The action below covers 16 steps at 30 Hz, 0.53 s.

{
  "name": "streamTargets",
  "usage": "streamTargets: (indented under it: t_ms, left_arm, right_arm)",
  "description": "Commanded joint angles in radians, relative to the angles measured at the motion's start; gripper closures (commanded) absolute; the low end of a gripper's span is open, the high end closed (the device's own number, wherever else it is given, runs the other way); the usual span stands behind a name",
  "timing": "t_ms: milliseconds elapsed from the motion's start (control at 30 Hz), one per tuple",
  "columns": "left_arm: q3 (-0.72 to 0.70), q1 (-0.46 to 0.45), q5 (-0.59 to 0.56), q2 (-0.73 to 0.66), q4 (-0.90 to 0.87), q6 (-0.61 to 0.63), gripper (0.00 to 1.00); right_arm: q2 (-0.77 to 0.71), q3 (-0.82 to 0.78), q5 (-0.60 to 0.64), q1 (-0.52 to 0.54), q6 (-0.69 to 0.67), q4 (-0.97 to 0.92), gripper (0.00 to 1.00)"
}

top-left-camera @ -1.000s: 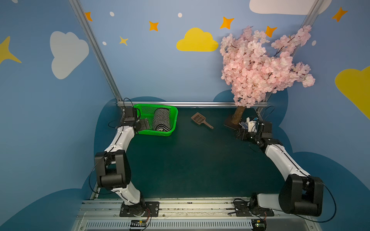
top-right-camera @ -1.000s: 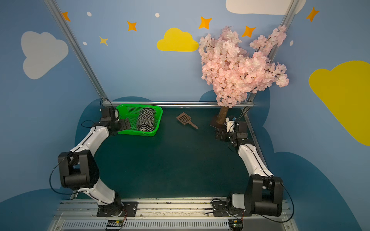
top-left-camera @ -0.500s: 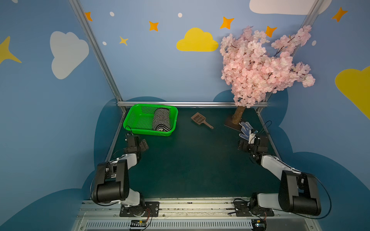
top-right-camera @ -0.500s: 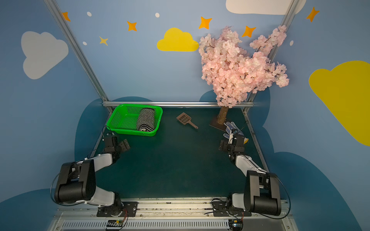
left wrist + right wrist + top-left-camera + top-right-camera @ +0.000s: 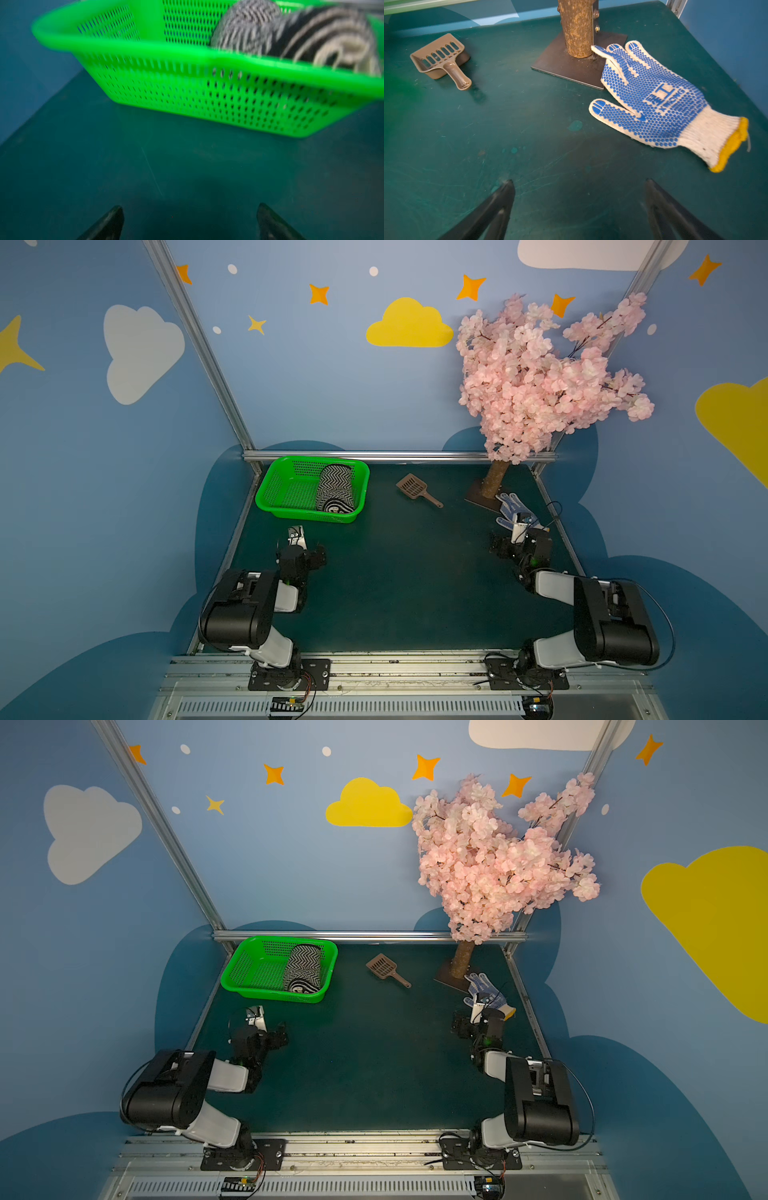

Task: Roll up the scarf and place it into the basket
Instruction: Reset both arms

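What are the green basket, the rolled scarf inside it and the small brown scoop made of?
The basket looks like glossy moulded plastic: even green, punched holes, smooth rounded rim. The scarf looks like soft knitted yarn, matte, with a black-and-white zigzag and cream edge; the fibre cannot be told. The scoop seems hard plastic, slightly shiny, with moulded slots.

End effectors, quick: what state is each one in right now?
Left end effector: open, holding nothing.
Right end effector: open, holding nothing; the glove lies apart from it.
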Motion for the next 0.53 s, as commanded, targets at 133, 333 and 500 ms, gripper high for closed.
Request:
streamTargets:
  t_ms: [133, 333, 500]
  left_arm:
    - [0.073, -0.029, -0.026, 0.016, -0.006, 0.060, 0.00]
    - [0.070, -0.032, -0.037, 0.023, 0.015, 0.060, 0.00]
    - [0.073, -0.031, -0.036, 0.024, 0.009, 0.061, 0.00]
  right_arm:
    - [-0.002, 0.016, 0.040, 0.033, -0.011, 0.040, 0.04]
    - [-0.004, 0.016, 0.052, 0.040, -0.015, 0.040, 0.04]
    - [-0.008, 0.026, 0.053, 0.040, -0.021, 0.009, 0.04]
